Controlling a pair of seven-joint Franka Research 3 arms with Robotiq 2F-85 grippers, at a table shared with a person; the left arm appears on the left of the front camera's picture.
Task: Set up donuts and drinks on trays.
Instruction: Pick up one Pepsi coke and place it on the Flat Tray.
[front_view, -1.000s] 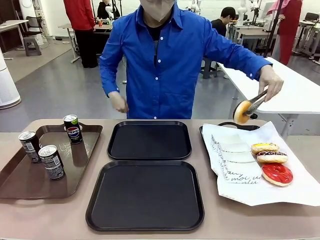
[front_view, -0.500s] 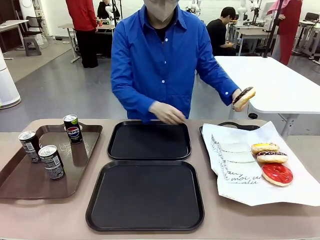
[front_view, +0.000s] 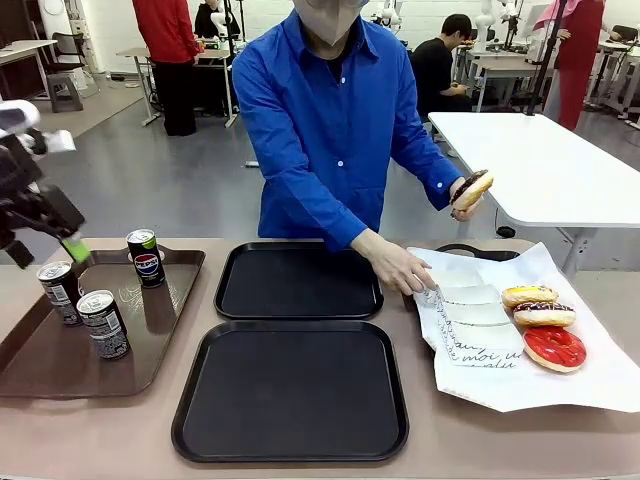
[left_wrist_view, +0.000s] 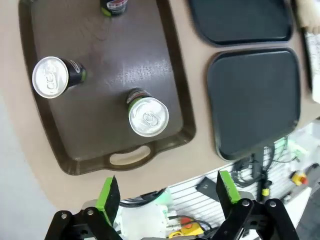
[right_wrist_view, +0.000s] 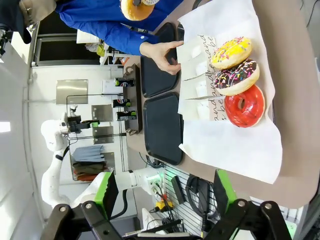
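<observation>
Left tool (left_wrist_view: 166, 192) moved in | drinks (front_view: 103, 323) 3 | trays (front_view: 290, 390) 4 | donuts (front_view: 553, 347) 4

Premises: robotics laboratory, open-plan.
Grey floor (front_view: 130, 190), rows of white tables (front_view: 560, 165), seated person (front_view: 440, 62) at work behind; cabling (left_wrist_view: 250, 167) slung below the bench (front_view: 100, 430) edge.
</observation>
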